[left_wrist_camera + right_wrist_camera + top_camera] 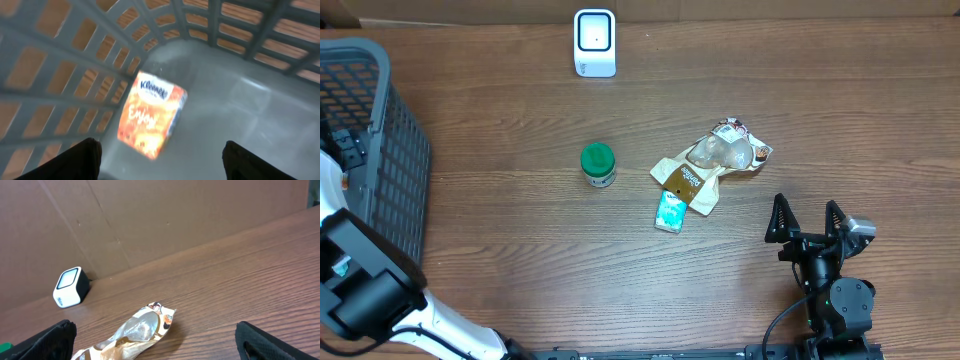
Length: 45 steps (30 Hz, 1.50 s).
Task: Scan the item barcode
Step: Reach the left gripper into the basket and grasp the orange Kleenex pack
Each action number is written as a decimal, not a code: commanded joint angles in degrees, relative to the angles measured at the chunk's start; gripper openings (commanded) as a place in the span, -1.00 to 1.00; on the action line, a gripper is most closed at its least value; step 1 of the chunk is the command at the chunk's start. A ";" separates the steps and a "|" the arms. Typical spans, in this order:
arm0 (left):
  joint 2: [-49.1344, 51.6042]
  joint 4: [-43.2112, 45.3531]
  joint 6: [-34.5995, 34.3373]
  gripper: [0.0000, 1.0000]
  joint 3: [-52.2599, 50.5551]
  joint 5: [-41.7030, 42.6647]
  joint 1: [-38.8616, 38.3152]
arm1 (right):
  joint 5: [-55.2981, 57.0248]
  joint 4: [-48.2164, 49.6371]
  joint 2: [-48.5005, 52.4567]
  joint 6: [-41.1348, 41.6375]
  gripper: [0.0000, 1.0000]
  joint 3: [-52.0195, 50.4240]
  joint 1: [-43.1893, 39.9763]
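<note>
The white barcode scanner stands at the table's far edge and also shows in the right wrist view. An orange Kleenex tissue pack lies loose on the grey basket's floor. My left gripper hangs above it inside the basket, open, its fingers apart from the pack. My right gripper stands open near the table's front right with nothing between its fingers. It points toward a crumpled brown snack bag.
The grey mesh basket fills the table's left side. A green-lidded jar stands mid-table. A small teal packet lies against the snack bag. A cardboard wall backs the table.
</note>
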 commanded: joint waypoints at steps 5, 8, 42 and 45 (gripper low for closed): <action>6.71 1.97 6.36 0.47 -0.09 -2.49 0.09 | 0.37 0.26 -0.04 -0.39 1.00 -0.57 -0.07; 8.59 2.78 7.50 0.41 -0.11 -3.37 0.09 | 0.37 0.28 -0.04 -0.39 1.00 -0.57 -0.07; -1.60 0.98 -10.10 -0.92 3.78 -1.79 -4.37 | 0.37 0.26 -0.04 -0.39 1.00 -0.57 -0.07; -10.40 -0.50 -15.52 -0.92 6.01 -1.57 -6.14 | 0.37 0.26 -0.04 -0.39 1.00 -0.57 -0.07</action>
